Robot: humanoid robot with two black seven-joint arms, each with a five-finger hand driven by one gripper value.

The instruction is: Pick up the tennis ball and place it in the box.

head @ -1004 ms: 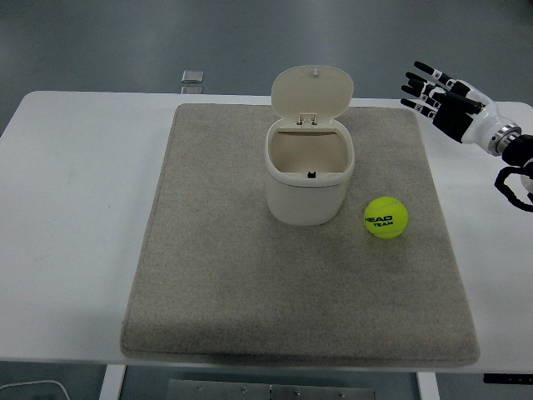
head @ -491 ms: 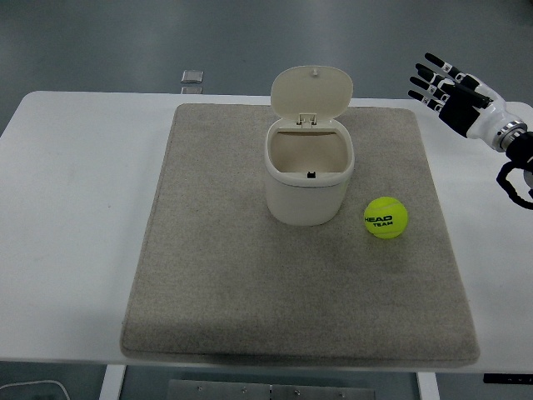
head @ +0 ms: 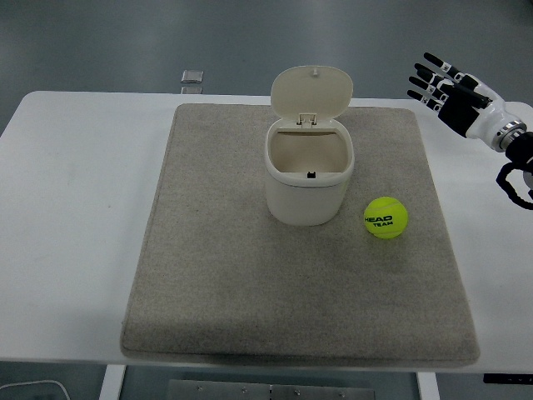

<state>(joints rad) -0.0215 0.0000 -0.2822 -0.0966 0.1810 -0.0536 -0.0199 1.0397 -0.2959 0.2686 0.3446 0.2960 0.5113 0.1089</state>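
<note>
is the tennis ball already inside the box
No, the tennis ball lies on the mat right of the open box.

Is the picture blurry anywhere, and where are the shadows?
Head view: sharp, you can even read the print on the tennis ball. Head view: soft, even light, with only faint shadows under the ball and around the foot of the box on the grey mat. Head view: no glare on the white table. Head view: the right hand is crisp, fingers spread.
</note>
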